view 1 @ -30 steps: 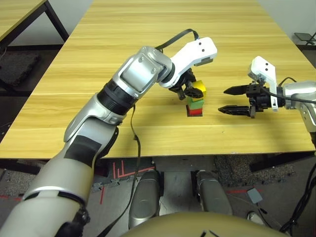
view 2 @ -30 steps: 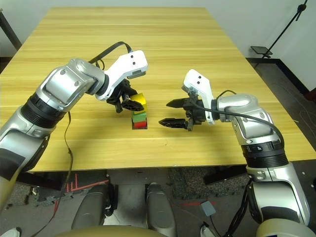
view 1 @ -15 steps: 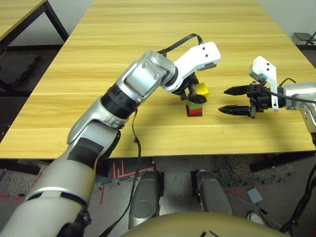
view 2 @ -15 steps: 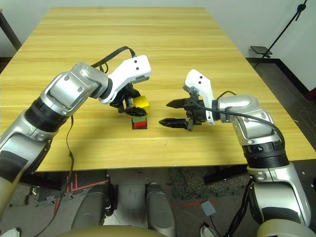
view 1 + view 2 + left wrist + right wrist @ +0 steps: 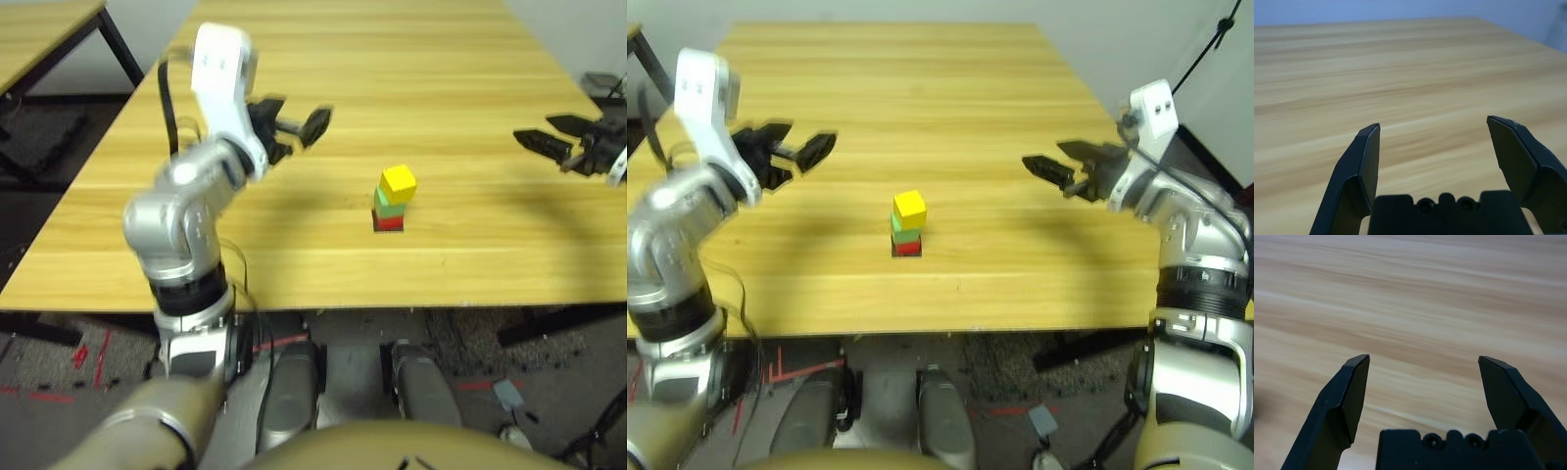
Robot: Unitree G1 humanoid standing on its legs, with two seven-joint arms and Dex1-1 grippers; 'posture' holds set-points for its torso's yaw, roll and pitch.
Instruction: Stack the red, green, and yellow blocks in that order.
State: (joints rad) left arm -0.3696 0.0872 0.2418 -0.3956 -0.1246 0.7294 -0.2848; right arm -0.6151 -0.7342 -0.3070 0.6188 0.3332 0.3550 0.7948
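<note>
red, green, yellow blocks (image 5: 907, 225) stacked, well apart from wide-open, empty left gripper (image 5: 795, 143) and right gripper (image 5: 1050, 162).

— What have you got on the head camera?

— I see the stack near the table's (image 5: 294, 255) front edge: red block (image 5: 389, 222) at the bottom, green block (image 5: 390, 205) on it, yellow block (image 5: 398, 183) on top, turned slightly askew.

— And the arms?

— Left gripper (image 5: 296, 118) raised, well left of the stack, fingers spread. Right gripper (image 5: 551, 134) far right, fingers apart. Neither touches the blocks.
</note>
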